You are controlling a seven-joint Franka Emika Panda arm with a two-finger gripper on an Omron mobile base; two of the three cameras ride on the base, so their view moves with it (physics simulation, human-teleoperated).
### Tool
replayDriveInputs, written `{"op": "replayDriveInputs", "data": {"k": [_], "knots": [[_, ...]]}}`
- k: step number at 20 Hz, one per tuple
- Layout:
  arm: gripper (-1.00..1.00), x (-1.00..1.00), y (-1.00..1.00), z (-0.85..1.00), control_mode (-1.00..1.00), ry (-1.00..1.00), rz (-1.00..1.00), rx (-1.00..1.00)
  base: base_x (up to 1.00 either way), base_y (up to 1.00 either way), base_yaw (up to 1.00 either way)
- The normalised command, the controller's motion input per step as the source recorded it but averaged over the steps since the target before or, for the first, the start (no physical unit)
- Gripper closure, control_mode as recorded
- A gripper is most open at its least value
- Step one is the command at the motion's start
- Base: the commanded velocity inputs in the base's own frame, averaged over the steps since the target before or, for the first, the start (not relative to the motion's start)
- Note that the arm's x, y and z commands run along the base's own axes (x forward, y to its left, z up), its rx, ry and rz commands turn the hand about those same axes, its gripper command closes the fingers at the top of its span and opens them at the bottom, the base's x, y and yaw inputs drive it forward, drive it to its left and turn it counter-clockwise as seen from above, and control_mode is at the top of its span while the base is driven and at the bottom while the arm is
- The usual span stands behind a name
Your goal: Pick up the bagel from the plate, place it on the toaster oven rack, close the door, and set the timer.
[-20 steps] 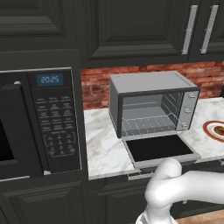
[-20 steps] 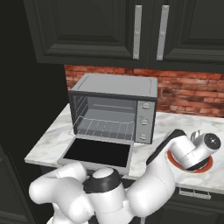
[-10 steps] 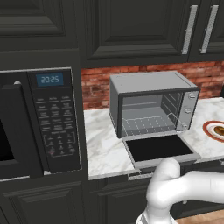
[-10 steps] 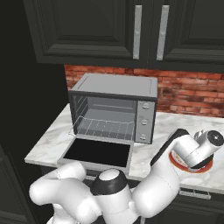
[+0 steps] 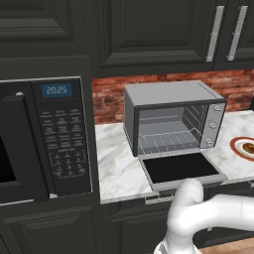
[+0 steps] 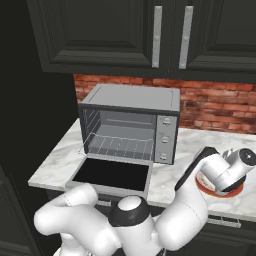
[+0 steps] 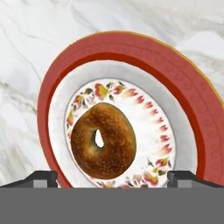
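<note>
- Hand view: bagel [image 7: 103, 141], golden-brown ring, lies flat at the centre of the plate [image 7: 192, 113], seen from close above.
- End effector [image 7: 112, 178]: released, jaws spread wide; the two dark tips stand either side of the bagel's lower edge, nothing between them yet. Not touching the bagel as far as can be told.
- Plate: white centre with a floral ring, red rim, resting on the marble desk [image 7: 26, 48].
- Right base view: the hand [image 6: 235, 167] hangs over the plate [image 6: 220, 192] at the desk's right end, well right of the oven [image 6: 131, 122].
- Change: over the last second the wrist has swung further right and settled above the plate; jaw spread unchanged. Judged: approach nearly complete, descent and clench come next.
- Oven: door [image 5: 181, 169] dropped fully flat, rack [image 5: 168, 144] bare inside the cavity. Three knobs [image 6: 164, 139] on the right panel, untouched.
- Left base view: plate [image 5: 246, 147] at the right edge; microwave [image 5: 47, 136] at left, no part in the task.
- Outstanding: lift, placing on rack, door, timer.
</note>
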Motion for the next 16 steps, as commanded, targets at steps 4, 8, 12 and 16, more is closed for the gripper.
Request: {"op": "replayDriveInputs", "data": {"k": [4, 8, 12, 16], "knots": [[-1.00, 0.13, 0.00, -0.22, -1.00, 0.01, 0.00, 0.00, 0.00, 0.00, 0.00], [-1.00, 0.14, 0.00, -0.21, -1.00, 0.01, 0.00, 0.00, 0.00, 0.00, 0.00], [-1.00, 0.21, 0.00, -0.12, -1.00, 0.01, 0.00, 0.00, 0.00, 0.00, 0.00], [-1.00, 0.23, -0.04, -0.11, -1.00, 0.02, 0.00, 0.00, 0.00, 0.00, 0.00]]}}
